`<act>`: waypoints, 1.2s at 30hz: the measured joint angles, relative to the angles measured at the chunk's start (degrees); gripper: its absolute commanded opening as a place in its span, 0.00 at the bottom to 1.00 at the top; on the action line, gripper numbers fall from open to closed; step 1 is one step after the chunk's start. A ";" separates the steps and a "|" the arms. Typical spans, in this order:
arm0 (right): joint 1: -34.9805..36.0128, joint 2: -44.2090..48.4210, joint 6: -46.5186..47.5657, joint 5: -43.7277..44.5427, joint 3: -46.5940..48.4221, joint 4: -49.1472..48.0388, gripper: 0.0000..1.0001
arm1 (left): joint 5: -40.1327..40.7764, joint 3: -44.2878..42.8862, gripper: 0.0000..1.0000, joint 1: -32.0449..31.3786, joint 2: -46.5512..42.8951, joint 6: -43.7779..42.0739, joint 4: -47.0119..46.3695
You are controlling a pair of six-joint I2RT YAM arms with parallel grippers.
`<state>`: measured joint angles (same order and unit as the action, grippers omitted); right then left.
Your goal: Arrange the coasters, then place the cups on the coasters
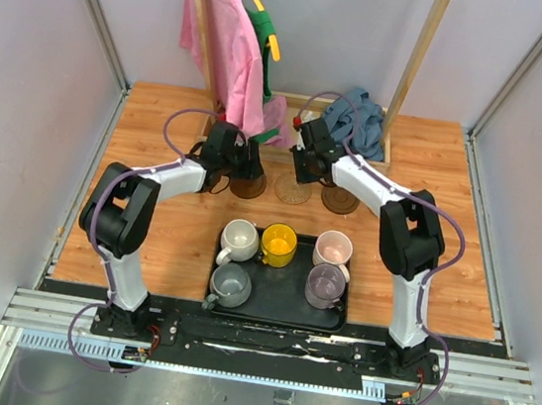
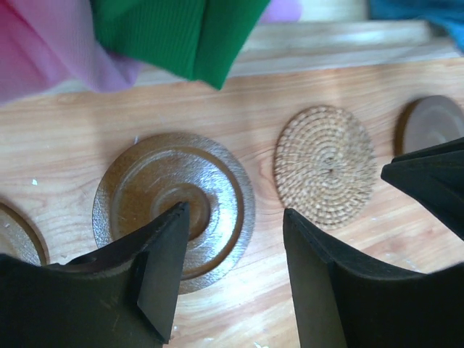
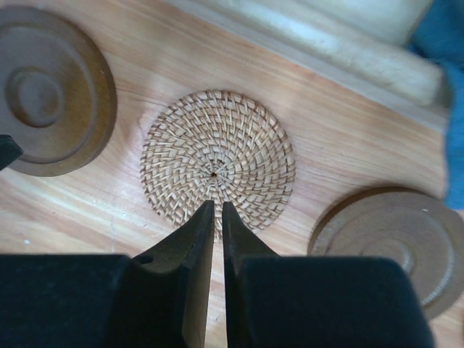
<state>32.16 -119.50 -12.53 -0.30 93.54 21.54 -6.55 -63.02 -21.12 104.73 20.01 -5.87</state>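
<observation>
The left gripper (image 2: 232, 221), jaws apart and empty, hung low over a dark brown coaster (image 2: 170, 177) lying flat just left of the woven coaster (image 2: 324, 165), the brown disc's right rim between its fingers. The right gripper (image 3: 217, 210), jaws all but together and holding nothing, hovered at the woven coaster's near edge. The cups (image 1: 278, 245) sat on the black tray (image 1: 278, 301), nearer the bases, between both arms.
</observation>
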 measured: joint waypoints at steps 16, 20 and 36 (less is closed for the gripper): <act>0.09 25.92 0.61 9.55 -16.85 -3.45 0.64 | 0.52 6.73 0.81 0.00 -15.69 -0.24 0.79; -0.48 32.50 0.33 12.15 -24.76 -3.65 0.76 | 1.49 12.52 0.89 0.00 -21.92 0.04 1.36; -1.20 58.01 -0.81 13.20 -38.82 12.04 0.99 | 4.37 27.30 0.96 -7.21 -40.87 1.86 6.36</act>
<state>30.96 -61.49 -13.34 12.91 54.72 33.58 -2.17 -35.73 -28.34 63.86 21.87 0.49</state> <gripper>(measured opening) 0.989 0.960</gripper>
